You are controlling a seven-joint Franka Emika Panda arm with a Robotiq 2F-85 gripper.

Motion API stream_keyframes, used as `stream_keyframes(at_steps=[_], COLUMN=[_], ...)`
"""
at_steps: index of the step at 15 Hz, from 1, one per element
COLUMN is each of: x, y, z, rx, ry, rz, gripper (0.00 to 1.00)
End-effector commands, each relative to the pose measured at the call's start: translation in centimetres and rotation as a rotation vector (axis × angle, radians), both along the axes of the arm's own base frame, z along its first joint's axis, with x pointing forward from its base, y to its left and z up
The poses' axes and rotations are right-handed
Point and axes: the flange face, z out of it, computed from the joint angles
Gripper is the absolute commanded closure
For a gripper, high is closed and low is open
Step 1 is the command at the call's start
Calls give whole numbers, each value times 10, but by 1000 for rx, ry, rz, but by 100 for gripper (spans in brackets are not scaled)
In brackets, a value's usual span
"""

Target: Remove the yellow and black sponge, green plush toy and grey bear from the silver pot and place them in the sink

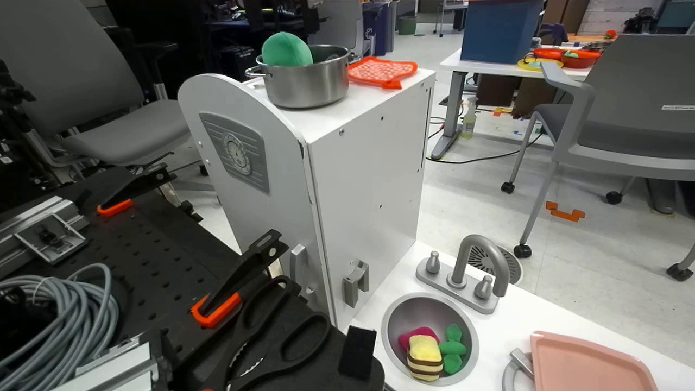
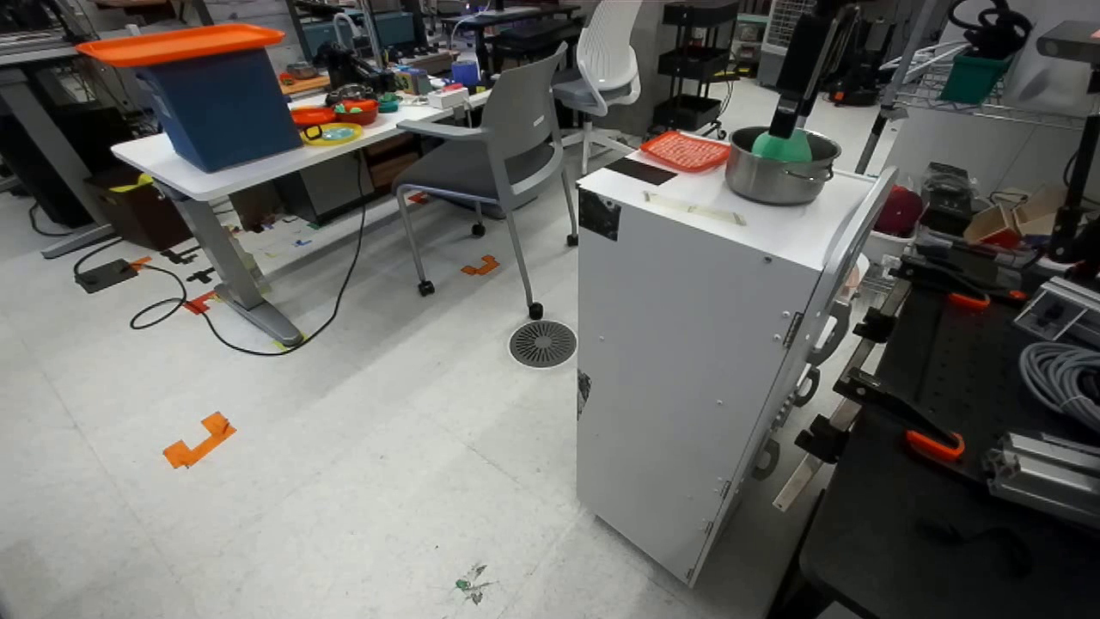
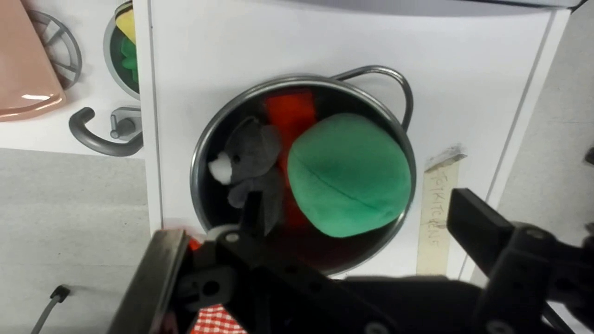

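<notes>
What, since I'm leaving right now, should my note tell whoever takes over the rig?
Gripper: open above the silver pot, holding nothing.
In the pot: the green plush toy and the grey bear, with a red object alongside.
In the sink: the yellow and black sponge, next to a leafy green toy and a magenta object.
Done: sponge moved.
Left: green plush toy and bear into the sink; the plush toy lies uppermost, so probably take it first.

Tape w/ “TOYKITCHEN…”, end unclr
</notes>
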Motion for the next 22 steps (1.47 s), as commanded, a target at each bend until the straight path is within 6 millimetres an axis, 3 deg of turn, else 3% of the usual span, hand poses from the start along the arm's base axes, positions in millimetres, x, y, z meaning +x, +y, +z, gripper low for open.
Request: stream_keyframes(at_steps=[1,6,8,9,16,19,22], x=[4,3,3,3,4,4,3], y=[-4,-3,-3,-3,-4,-4,-5], z=[-2,-5,-4,-4,-3,-2,2], rx=[6,10,15,17,29,29,26], ry=[25,34,37,37,33,30,24], rz=[-3,2,2,2,2,3,2], gripper=[0,0,19,35,87,99,97])
